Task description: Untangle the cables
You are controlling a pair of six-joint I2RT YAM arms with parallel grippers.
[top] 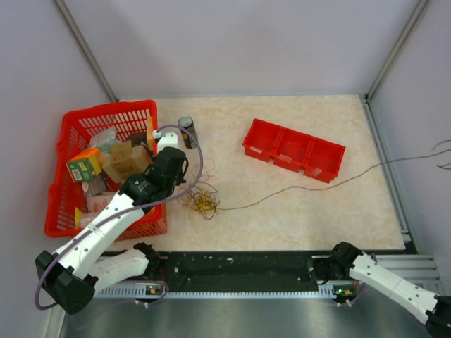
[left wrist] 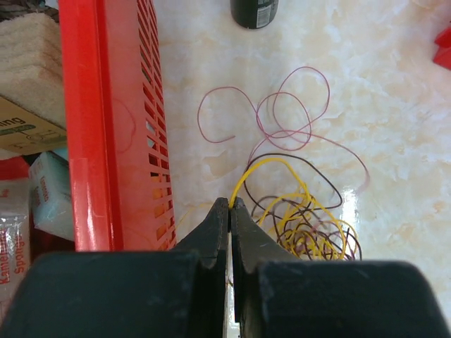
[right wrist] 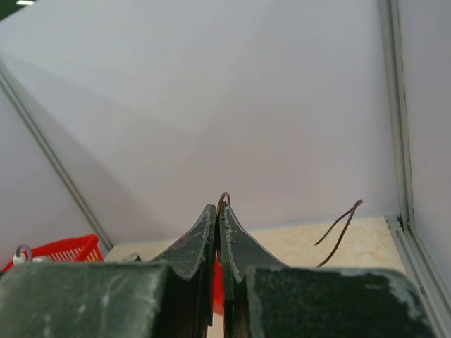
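Left gripper: jaws pressed together, the tips nipping a yellow wire just where its loop rises from the heap. It sits well above the table, close beside the basket wall.
Right gripper: also closed tight, with the end of a brown wire poking up between the tips. It is aimed up at the back wall, off at the near right side.
Cables: a small knot of yellow and dark loops lying on the table near its left side, just right of the basket.
Purplish wire: curls in open loops on the far side of the knot, lying flat.
Long strand: runs from the knot across the table to the right and out past the edge.
Loose strand: a dark bent piece hanging in the air at the right; I cannot tell whether it is the same wire the right gripper holds.
Basket: red, slatted, packed with boxes and packets, at the left edge.
Dark can: upright beyond the loops.
Red tray: three compartments, well apart from the knot, toward the far right.
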